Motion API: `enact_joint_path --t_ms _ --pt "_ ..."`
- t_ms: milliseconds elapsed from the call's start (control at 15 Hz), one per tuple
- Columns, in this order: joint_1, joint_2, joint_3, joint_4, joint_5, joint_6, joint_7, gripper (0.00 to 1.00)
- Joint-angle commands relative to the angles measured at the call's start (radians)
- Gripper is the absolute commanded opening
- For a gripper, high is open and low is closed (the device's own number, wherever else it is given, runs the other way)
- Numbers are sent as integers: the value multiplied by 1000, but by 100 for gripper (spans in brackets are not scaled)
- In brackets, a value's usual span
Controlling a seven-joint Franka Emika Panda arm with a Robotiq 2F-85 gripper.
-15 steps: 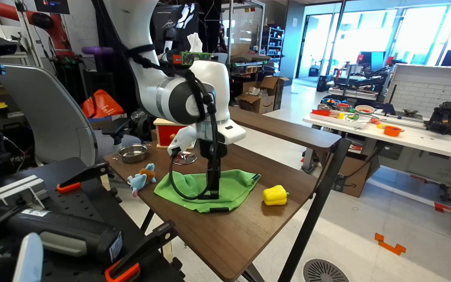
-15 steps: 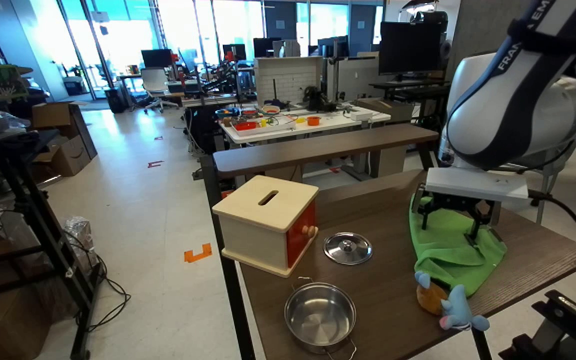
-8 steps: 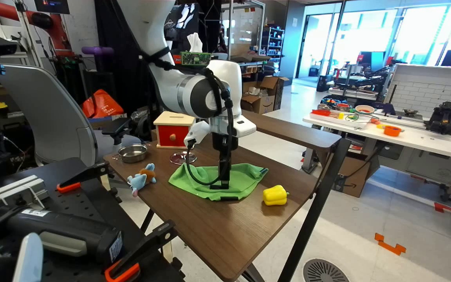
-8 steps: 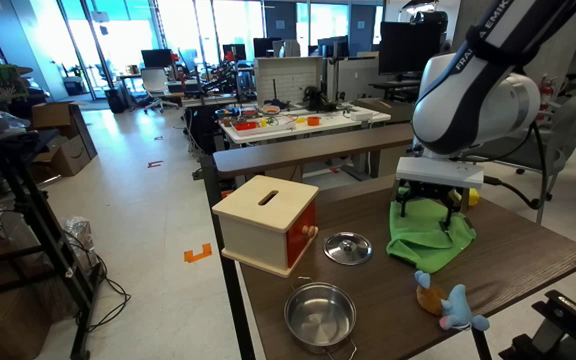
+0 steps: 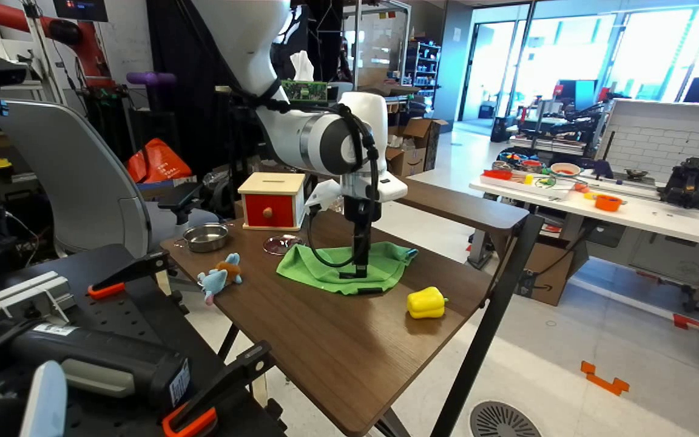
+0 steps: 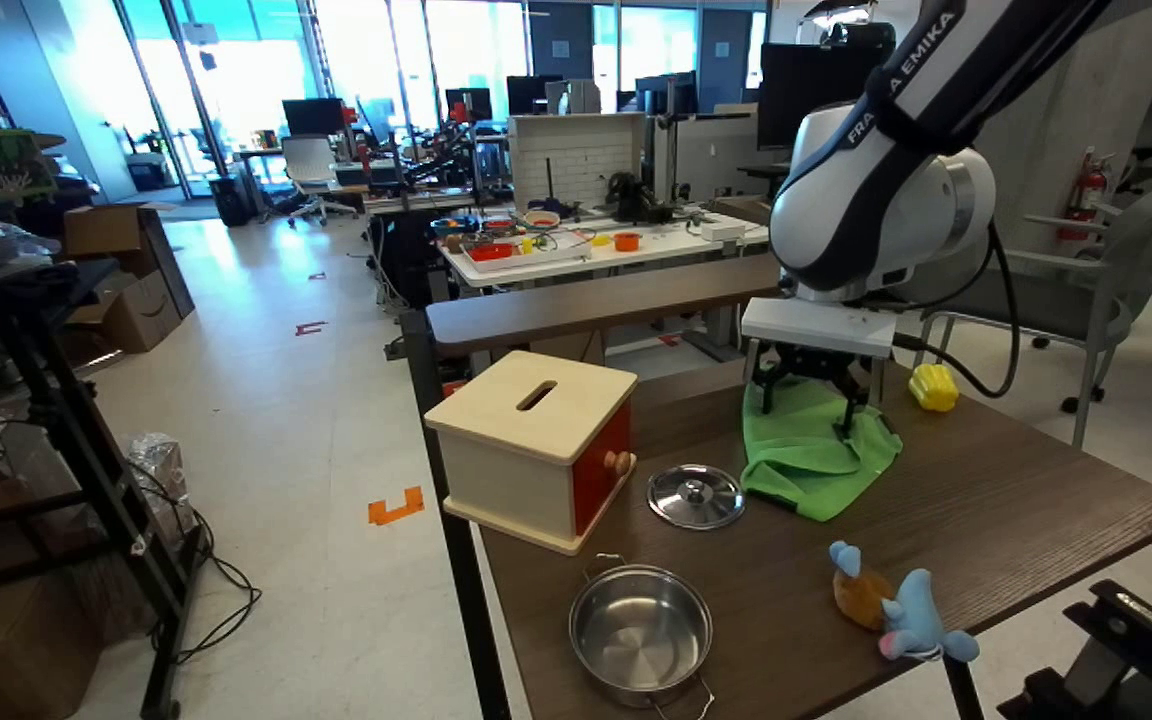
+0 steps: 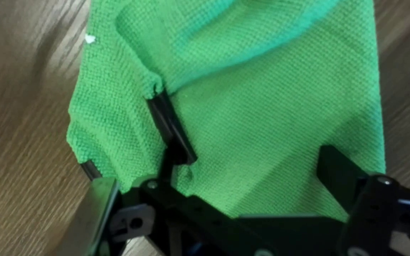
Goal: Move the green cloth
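The green cloth [image 5: 392, 264] lies rumpled on the brown table in both exterior views [image 6: 821, 480]. It fills most of the wrist view [image 7: 269, 106], with folds at the top and black strips at its left side. My gripper [image 6: 804, 420] points down onto the cloth. In the wrist view the gripper [image 7: 255, 153] has its fingers wide apart with flat cloth between them. The left finger's black tip touches the cloth beside a crease; I cannot tell whether the right tip touches it. The cloth is not pinched between the fingers.
A yellow pepper [image 5: 426, 302] sits near the cloth. A wooden box with a red drawer [image 6: 526, 450], a metal lid [image 6: 696, 497], a steel pot [image 6: 641, 635] and a blue and brown plush toy [image 6: 911, 610] stand on the table [image 5: 325, 340]. A raised shelf [image 6: 616, 305] runs along one edge.
The gripper and the cloth have slid together across the table, away from the plush toy and closer to the lid and raised shelf. The fingers have stayed apart. The other objects have not moved.
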Motion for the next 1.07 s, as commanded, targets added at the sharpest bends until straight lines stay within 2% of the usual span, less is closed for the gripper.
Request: enact_joint_path --t_ms 0,333,467,933,1000 --pt "-6 61 -4 112 -2 -77 31 100" --pt "-5 63 -2 145 -8 -110 46 100" --pt "3 24 2 106 -9 -107 43 100" --pt "48 -261 12 -239 -44 -73 -21 100" --pt "29 -139 19 -88 -27 -79 8 100"
